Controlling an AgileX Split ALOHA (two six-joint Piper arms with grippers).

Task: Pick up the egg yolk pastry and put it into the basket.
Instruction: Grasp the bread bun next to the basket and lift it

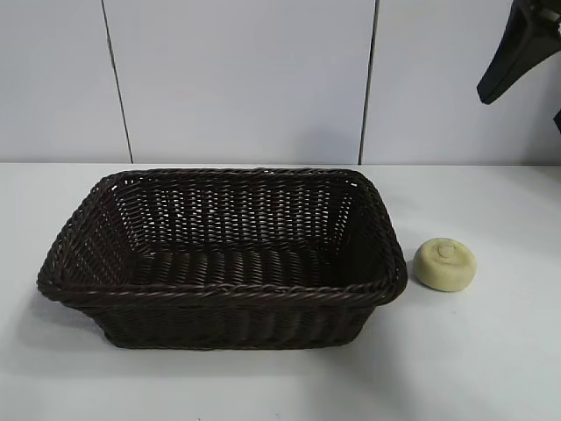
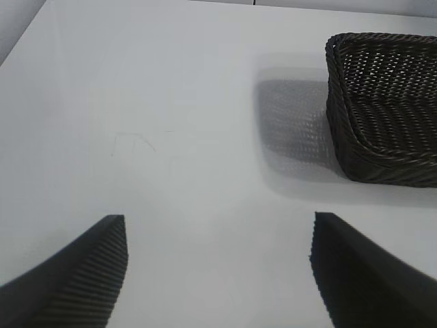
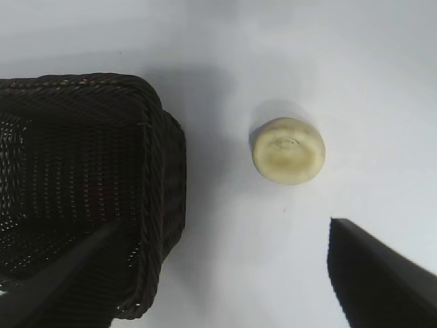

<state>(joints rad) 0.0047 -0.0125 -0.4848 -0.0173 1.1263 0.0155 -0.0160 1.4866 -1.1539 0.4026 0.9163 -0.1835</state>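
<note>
While egg yolk pastry (image 1: 444,263) sits just beside basket (image 1: 219,294) on tabletop (image 1: 491,360), right end effector (image 3: 225,273) hovers above, fingers wide, empty. Pastry likely light, soft, crumbly: pinch round sides gently. Left end effector (image 2: 218,273) parked, wide.

Left gripper (image 2: 218,273): two matte black fingers (image 2: 75,280), wedge-shaped w/ fine ribbed grip texture on inner faces. Right gripper (image 3: 218,280): same black plastic, flat angular fingers (image 3: 375,273), tapered tips. No cables, screws or markings visible.
</note>
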